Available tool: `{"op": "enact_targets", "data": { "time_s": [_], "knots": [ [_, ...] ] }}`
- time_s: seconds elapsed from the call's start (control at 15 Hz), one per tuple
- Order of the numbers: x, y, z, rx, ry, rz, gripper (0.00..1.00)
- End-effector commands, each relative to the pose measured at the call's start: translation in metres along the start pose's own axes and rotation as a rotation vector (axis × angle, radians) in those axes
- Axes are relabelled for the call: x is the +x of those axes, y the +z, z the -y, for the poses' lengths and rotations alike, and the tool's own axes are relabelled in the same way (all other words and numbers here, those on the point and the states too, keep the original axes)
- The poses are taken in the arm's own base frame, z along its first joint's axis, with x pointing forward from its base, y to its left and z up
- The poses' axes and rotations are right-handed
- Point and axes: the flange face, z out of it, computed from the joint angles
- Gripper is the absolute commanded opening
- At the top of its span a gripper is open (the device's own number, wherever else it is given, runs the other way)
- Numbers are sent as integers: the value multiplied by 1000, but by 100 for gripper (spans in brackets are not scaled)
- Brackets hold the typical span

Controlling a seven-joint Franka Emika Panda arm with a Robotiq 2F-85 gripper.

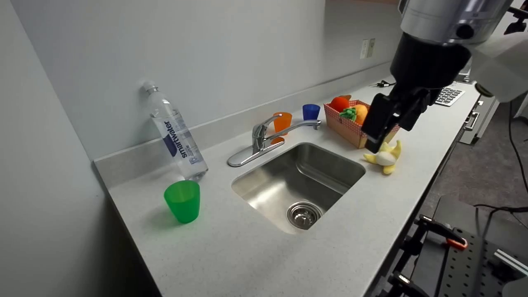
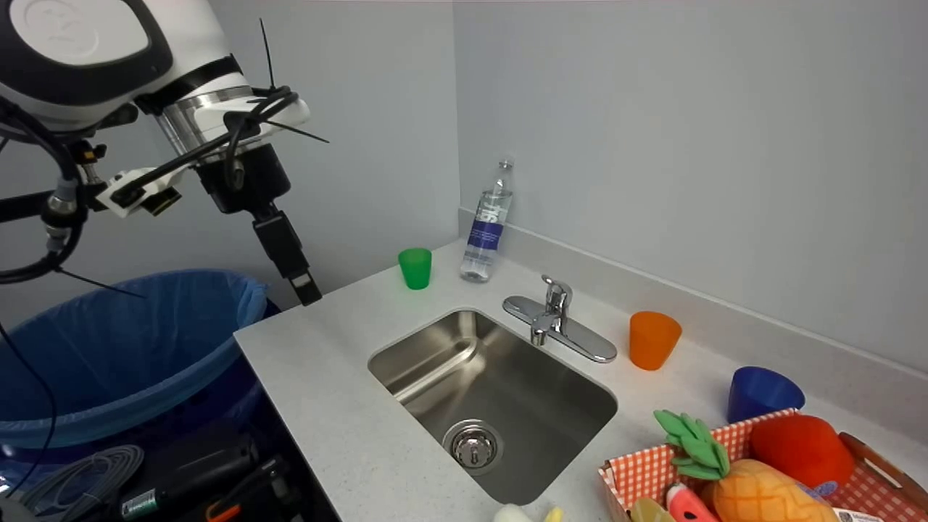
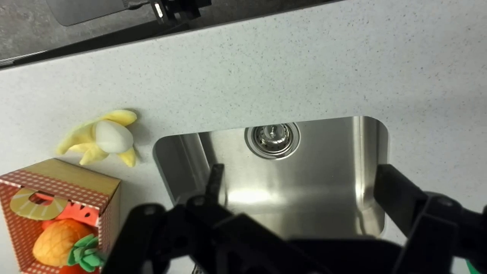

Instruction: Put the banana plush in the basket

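Observation:
The banana plush point(image 1: 386, 159), pale yellow with peeled flaps and a whitish middle, lies on the counter beside the basket, between it and the counter's front edge. In an exterior view only its tip point(image 2: 513, 515) shows at the bottom edge; the wrist view shows it whole point(image 3: 108, 137) at the left. The tan basket point(image 1: 341, 131) with red-checked lining holds several toy fruits; it also shows in the wrist view point(image 3: 78, 178) and partly in an exterior view point(image 2: 638, 475). My gripper point(image 3: 300, 171) is open and empty, high above the sink and apart from the plush.
The steel sink point(image 2: 464, 377) with its faucet point(image 2: 554, 312) lies beside the basket. Orange point(image 2: 652, 339) and blue point(image 2: 761, 395) cups stand near the back wall. A green cup point(image 1: 183, 202) and a leaning water bottle point(image 1: 177, 136) are at the corner end. Clamps point(image 1: 441, 231) sit past the front edge.

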Motion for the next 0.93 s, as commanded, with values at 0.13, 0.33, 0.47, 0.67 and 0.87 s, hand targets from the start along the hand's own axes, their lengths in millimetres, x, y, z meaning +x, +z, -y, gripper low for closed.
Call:
{"op": "enact_targets", "data": {
  "time_s": [0.13, 0.33, 0.47, 0.67, 0.87],
  "knots": [
    [11, 3, -5, -13, 89, 11, 100],
    [21, 13, -18, -25, 220, 37, 100],
    [29, 21, -32, -36, 309, 58, 100],
    [42, 35, -54, -44, 392, 91, 100],
    [55, 48, -77, -25, 435, 105, 100]
  ]
}}
